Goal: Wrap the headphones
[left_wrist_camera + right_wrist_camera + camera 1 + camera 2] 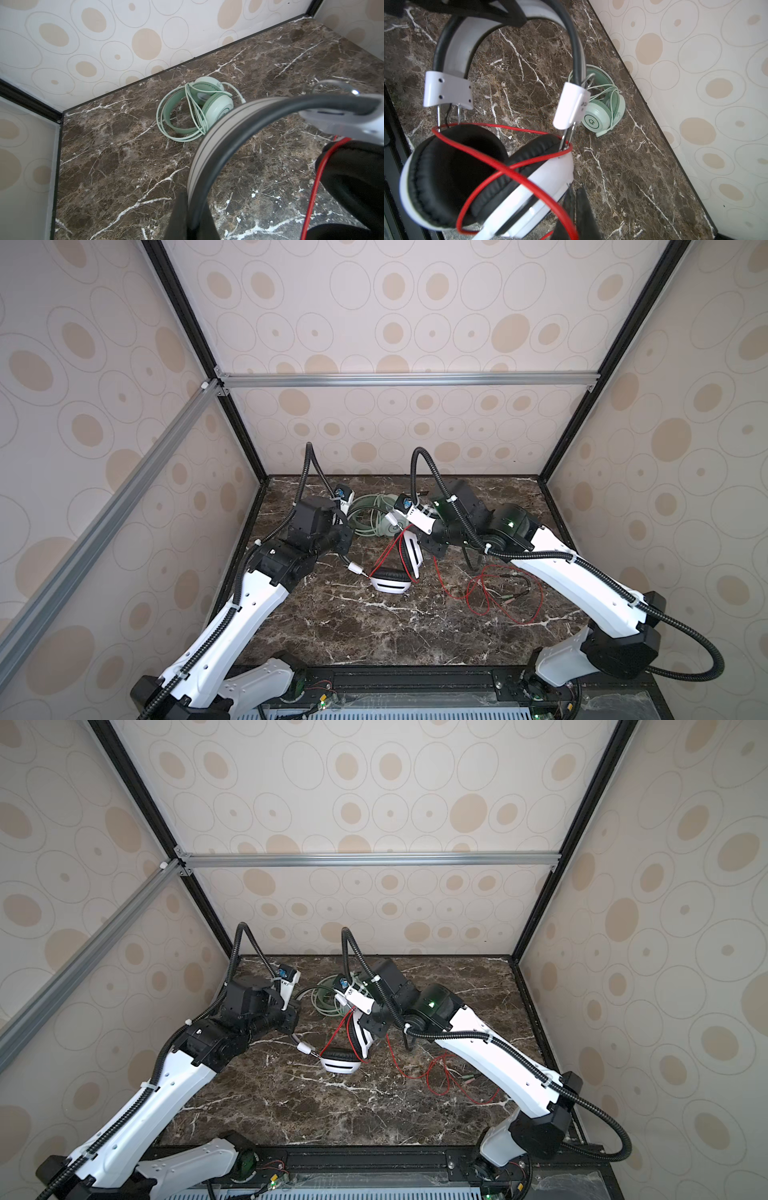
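Note:
The white-and-black headphones (pixel 388 585) are lifted at the headband, one ear cup low over the marble table (pixel 374 639). My left gripper (pixel 192 195) is shut on their grey headband (pixel 207 145); in both top views its fingers are hidden under the wrist (pixel 328 539). My right gripper (pixel 575 189) is shut beside the white ear cup (pixel 508 197), with the thin red cable (pixel 508 172) running taut into its fingers (pixel 400 527). More red cable (pixel 498 597) lies slack on the table. The mint-green headphones (pixel 374 516) lie behind, their pale cable looped around them (pixel 193 108).
Patterned walls and black frame posts close in the table at the back and both sides (pixel 257 472). The red cable's plug ends (pixel 515 595) rest under the right arm (pixel 561 572). The mint pair sits near the back wall (pixel 596 118).

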Controlling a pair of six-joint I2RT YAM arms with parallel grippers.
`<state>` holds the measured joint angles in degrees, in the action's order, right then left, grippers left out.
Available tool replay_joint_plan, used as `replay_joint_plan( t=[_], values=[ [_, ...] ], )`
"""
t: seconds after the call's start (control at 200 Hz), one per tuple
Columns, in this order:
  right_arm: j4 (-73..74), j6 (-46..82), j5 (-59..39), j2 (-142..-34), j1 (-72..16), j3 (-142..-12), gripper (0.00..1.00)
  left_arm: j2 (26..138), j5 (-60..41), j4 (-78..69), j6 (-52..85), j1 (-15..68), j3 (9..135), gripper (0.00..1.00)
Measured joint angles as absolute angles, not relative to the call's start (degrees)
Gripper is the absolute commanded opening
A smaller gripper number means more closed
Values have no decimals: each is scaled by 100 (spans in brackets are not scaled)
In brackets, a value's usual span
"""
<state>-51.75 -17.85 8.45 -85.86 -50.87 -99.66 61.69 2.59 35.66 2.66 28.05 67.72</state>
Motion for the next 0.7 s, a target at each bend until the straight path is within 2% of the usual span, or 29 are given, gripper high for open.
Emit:
replay_joint_plan(
  t=[0.165, 0.43, 0.7],
  values=[
    [-5019, -1584, 454, -8582, -4772, -9793, 1, 6086, -10, 3542, 270, 2808, 6709, 0],
    [-4696, -1369, -27, -8545, -4427, -9308, 7, 5968, -580, 3522, 296, 2808, 6702, 0],
    [-4104, -1175, -478, -8093, -4182, -8632, 12, 5966, -1013, 3527, 397, 2808, 6718, 0]
  ],
)
